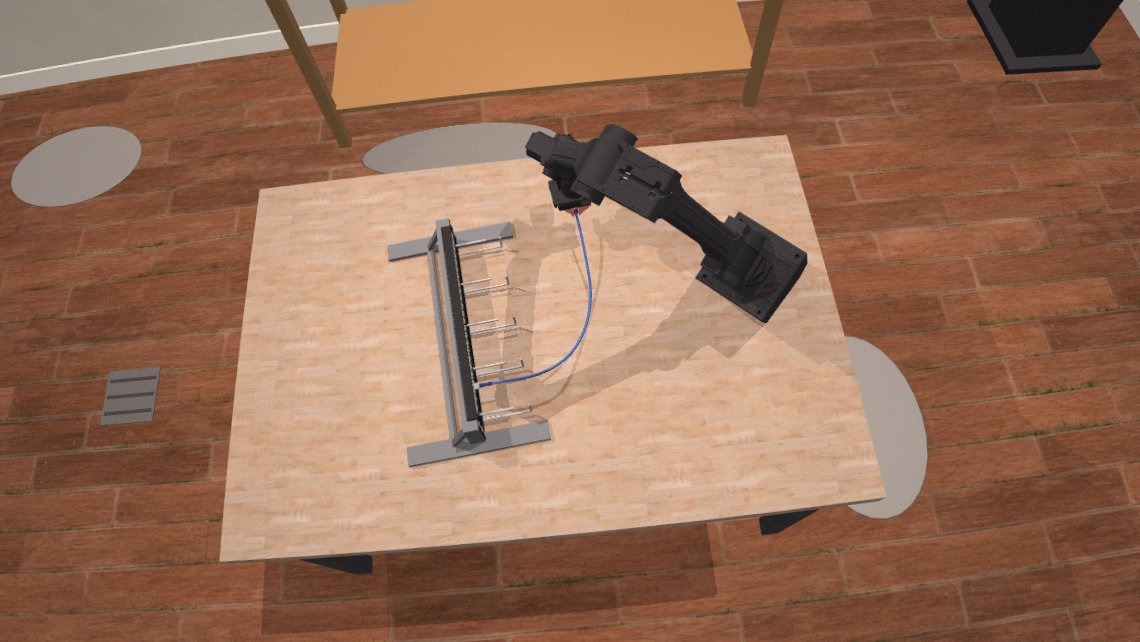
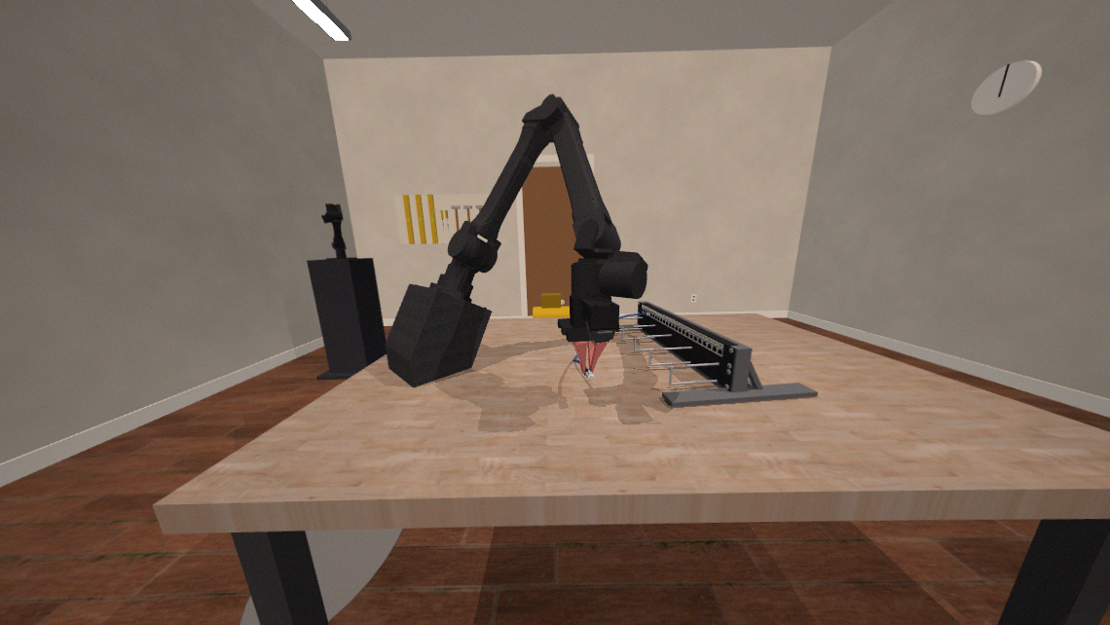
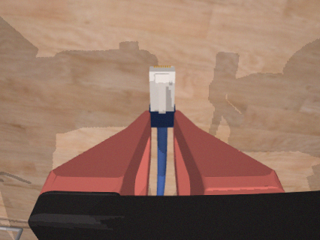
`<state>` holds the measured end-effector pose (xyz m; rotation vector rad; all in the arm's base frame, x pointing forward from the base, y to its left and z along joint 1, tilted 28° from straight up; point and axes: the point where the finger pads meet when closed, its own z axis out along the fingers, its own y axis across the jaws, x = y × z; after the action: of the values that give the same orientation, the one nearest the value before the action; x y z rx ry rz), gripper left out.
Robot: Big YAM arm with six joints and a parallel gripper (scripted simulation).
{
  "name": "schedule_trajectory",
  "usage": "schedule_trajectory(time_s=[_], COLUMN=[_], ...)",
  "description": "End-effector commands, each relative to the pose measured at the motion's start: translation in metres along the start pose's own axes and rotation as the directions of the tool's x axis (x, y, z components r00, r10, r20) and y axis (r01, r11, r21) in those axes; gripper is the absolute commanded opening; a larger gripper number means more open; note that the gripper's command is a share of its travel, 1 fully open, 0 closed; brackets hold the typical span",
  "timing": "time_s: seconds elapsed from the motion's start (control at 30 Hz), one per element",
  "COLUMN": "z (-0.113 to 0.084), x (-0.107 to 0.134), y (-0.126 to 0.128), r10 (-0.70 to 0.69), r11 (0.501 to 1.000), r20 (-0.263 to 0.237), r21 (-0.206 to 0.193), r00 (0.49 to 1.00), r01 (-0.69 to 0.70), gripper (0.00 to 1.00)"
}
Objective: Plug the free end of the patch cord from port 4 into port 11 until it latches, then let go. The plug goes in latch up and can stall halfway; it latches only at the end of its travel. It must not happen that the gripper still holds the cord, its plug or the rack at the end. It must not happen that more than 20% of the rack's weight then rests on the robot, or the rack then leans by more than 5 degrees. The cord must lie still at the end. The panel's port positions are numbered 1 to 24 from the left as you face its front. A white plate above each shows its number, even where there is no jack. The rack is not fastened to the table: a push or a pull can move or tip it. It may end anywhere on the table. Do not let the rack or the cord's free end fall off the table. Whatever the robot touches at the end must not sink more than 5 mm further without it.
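The grey rack with its dark patch panel [image 1: 457, 342] stands on the wooden table, left of centre; it also shows in the side view [image 2: 691, 341]. A blue patch cord [image 1: 579, 307] runs from a port near the panel's near end in a curve to my gripper [image 1: 575, 208]. My red-fingered gripper [image 3: 162, 117] points down and is shut on the dark blue boot just behind the white plug [image 3: 161, 89]. The plug sticks out past the fingertips, a little above the table [image 2: 587, 366]. It is to the right of the rack's far end, apart from the panel.
Metal cable-support bars [image 1: 490, 326] stick out from the panel toward the arm's side. The arm's base [image 1: 749, 271] sits at the table's right. The table's far edge is close behind my gripper. A wooden shelf [image 1: 526, 47] stands beyond the table.
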<state>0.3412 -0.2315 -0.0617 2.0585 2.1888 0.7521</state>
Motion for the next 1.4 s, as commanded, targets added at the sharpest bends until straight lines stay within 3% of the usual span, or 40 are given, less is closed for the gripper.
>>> schedule_trajectory(time_s=[0.0,0.4,0.83,1.37], z=[-0.004,-0.004,-0.008,-0.017], x=[-0.008,-0.004,0.012,0.058], y=[-0.003,-0.005,0.012,0.049], r10=[0.008,0.007,-0.085,-0.365], r11=[1.000,1.000,0.996,0.931], r20=[0.005,0.002,0.006,0.007], r21=[-0.006,-0.004,-0.007,-0.003], r00=[1.000,1.000,0.996,0.931], r01=[-0.008,-0.007,0.085,0.365], gripper=[0.00,0.00,0.00,0.00])
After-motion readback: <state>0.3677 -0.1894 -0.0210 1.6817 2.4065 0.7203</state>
